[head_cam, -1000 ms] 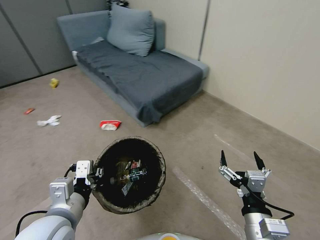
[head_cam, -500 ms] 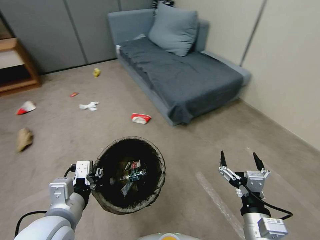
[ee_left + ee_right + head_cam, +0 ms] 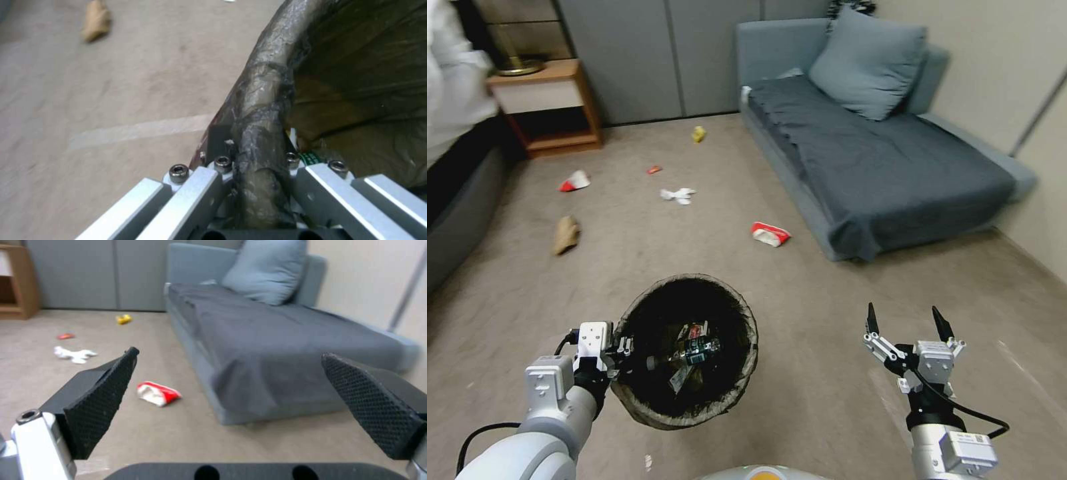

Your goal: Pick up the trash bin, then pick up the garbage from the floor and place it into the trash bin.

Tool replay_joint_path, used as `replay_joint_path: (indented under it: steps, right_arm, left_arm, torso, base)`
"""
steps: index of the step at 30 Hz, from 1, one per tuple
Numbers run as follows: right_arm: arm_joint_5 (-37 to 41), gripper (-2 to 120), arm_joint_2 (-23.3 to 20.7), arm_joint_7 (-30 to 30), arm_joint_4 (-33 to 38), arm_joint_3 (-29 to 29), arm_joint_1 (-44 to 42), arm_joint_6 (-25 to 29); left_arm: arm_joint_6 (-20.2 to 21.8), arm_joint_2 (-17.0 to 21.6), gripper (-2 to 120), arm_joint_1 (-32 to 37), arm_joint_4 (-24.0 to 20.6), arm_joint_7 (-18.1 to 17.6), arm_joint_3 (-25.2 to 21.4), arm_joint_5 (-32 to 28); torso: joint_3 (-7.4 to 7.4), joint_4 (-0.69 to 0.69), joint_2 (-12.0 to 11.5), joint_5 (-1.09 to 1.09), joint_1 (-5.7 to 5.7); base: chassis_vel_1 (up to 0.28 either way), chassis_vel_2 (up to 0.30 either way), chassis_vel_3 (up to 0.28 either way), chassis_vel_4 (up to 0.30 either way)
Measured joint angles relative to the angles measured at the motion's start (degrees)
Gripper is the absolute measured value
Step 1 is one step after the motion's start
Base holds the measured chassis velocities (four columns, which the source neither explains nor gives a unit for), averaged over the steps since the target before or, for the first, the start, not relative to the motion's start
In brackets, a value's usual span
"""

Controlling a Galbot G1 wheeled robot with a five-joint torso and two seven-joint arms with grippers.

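My left gripper (image 3: pixel 620 350) is shut on the rim of the trash bin (image 3: pixel 690 279) and holds it off the floor at lower left. The left wrist view has the lined rim (image 3: pixel 262 100) clamped between the fingers (image 3: pixel 209 186). A green-label bottle (image 3: pixel 694 348) and wrappers lie inside. On the carpet ahead, the garbage is a red-white wrapper (image 3: pixel 770 234) (image 3: pixel 158 393), a white tissue (image 3: pixel 678 195) (image 3: pixel 73 354), a yellow wrapper (image 3: pixel 698 134), a small red scrap (image 3: pixel 654 170), another red-white piece (image 3: pixel 574 181) and a brown crumpled piece (image 3: pixel 566 234). My right gripper (image 3: pixel 906 320) (image 3: pixel 229 353) hangs open and empty at lower right.
A grey sofa (image 3: pixel 894 153) with a cushion runs along the right, close to the red-white wrapper. A wooden side table (image 3: pixel 547 107) stands at the back left, and dark furniture (image 3: pixel 460 200) borders the left edge. Open carpet lies between me and the litter.
The whole view has swung left, so the sofa and litter slid right in the picture and the side table came into sight. Both arms and the bin keep their pose.
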Motion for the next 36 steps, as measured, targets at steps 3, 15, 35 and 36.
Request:
replay_joint_path:
  steps: [3, 15, 35, 36]
  right_arm:
    - [0.15, 100, -0.14, 0.14, -0.05, 0.0, 0.08, -0.1]
    - [0.51, 100, -0.1, 0.87, -0.41, -0.01, 0.6, -0.3]
    - [0.95, 100, 0.36, 2.46, -0.75, 0.12, 1.15, -1.46]
    - [0.9, 100, 0.39, 2.48, -0.77, 0.1, 1.15, -1.49]
  left_arm:
    - [0.0, -0.04, 1, 0.01, 0.0, 0.01, 0.05, 0.03]
    - [0.0, -0.11, 1, 0.03, 0.0, 0.44, 0.03, 0.53]
    - [0.0, 0.13, 1, -0.11, 0.0, 1.46, 0.02, 1.1]
    - [0.0, 0.14, 1, -0.12, 0.0, 1.47, 0.03, 1.1]
  torso:
    - [0.0, 0.0, 0.0, 0.0, 0.0]
    - [0.0, 0.01, 0.0, 0.0, 0.0]
    - [0.0, -0.01, 0.0, 0.0, 0.0]
    - [0.0, 0.0, 0.0, 0.0, 0.0]
  base:
    - [0.126, 0.127, 0.129, 0.128]
    - [0.12, 0.115, 0.118, 0.126]
    - [0.014, 0.027, 0.026, 0.014]
    - [-0.105, 0.094, 0.087, -0.091]
